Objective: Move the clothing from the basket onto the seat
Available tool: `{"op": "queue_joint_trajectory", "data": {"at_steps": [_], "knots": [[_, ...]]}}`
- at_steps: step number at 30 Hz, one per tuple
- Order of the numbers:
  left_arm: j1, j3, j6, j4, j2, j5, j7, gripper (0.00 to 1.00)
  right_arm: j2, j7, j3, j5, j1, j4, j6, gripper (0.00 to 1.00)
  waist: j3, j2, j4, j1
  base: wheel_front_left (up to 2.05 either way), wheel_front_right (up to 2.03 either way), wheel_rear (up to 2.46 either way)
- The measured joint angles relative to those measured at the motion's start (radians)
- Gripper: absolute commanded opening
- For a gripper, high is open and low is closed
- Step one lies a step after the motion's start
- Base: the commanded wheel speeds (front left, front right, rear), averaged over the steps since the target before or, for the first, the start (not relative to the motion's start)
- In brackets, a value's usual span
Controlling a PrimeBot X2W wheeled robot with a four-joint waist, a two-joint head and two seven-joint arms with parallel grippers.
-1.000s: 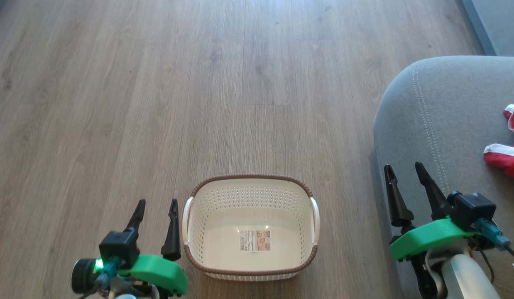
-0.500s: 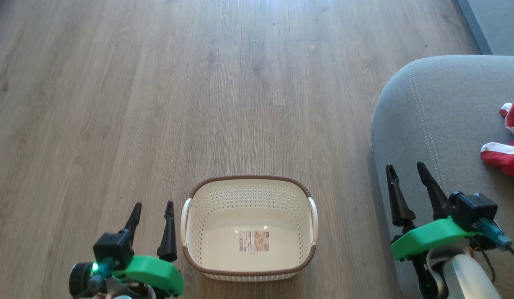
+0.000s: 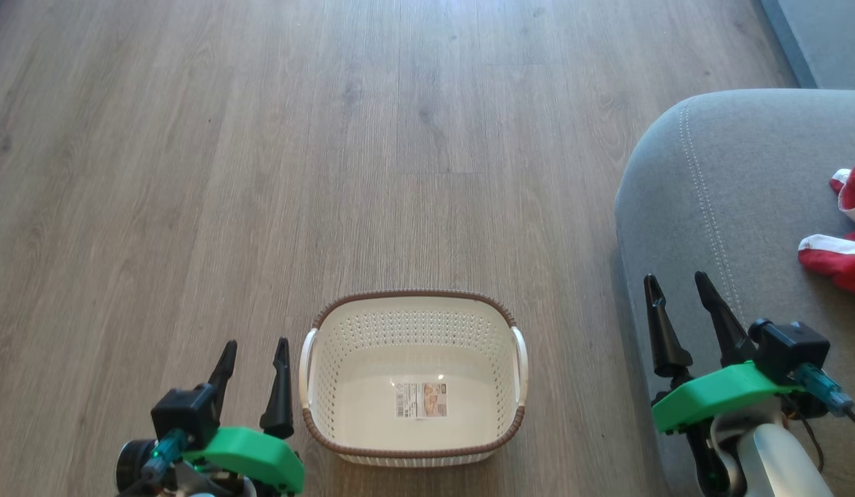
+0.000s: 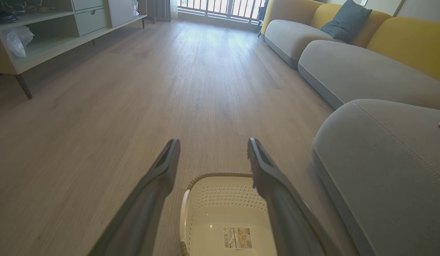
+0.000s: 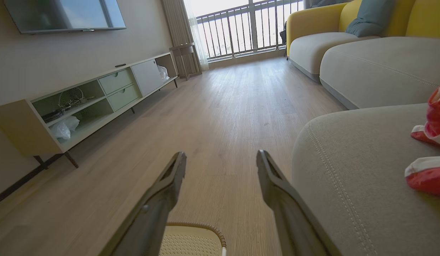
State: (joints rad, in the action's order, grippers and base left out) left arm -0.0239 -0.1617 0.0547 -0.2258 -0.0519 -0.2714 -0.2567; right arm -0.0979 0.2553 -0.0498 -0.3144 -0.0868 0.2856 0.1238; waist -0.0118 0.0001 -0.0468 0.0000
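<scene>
Red clothing [image 3: 838, 257] with white trim is seen lying on the grey seat [image 3: 731, 193], cut off by the head view's right edge, so whether both garments are there cannot be told. The cream basket [image 3: 414, 295] on the wooden floor [image 3: 262, 172] is shown empty but for a label [image 3: 420, 400]. The left tool [image 3: 256, 343] is held beside the basket, the right tool [image 3: 676, 277] at the seat's near edge; both are spread wide and empty. The task is judged done; the arms are best drawn clear without fabric being snagged.
</scene>
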Motion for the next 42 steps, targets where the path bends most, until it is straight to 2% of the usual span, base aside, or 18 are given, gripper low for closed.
{"op": "queue_joint_trajectory", "data": {"at_steps": [12, 13, 18, 42], "knots": [[0.0, 0.002, -0.009, -0.004, 0.0, -0.014, 0.0, 1.0, 0.0, 0.0, 0.0, -0.004, -0.001, 0.007, 0.0, 1.0, 0.004, 0.0, 0.0, 0.0, 0.0, 0.0, 0.0], [-0.001, 0.0, -0.009, -0.018, 0.0, -0.014, 0.0, 0.0, 0.0, 0.0, -0.001, -0.004, 0.001, 0.02, -0.001, 0.0, 0.004, 0.0, 0.0, 0.0, 0.0, 0.0, 0.0], [-0.036, -0.001, -0.008, -0.073, 0.0, -0.035, 0.01, 0.0, 0.001, -0.009, -0.005, -0.02, 0.047, 0.076, -0.001, 0.0, 0.004, 0.0, 0.001, 0.0, 0.0, 0.0, 0.0], [-0.032, 0.035, -0.043, -0.073, 0.0, -0.289, 0.075, 0.0, 0.008, -0.077, 0.027, -0.267, 0.05, 0.062, -0.001, 0.0, 0.005, 0.0, 0.01, 0.0, 0.0, 0.0, 0.0]]}}
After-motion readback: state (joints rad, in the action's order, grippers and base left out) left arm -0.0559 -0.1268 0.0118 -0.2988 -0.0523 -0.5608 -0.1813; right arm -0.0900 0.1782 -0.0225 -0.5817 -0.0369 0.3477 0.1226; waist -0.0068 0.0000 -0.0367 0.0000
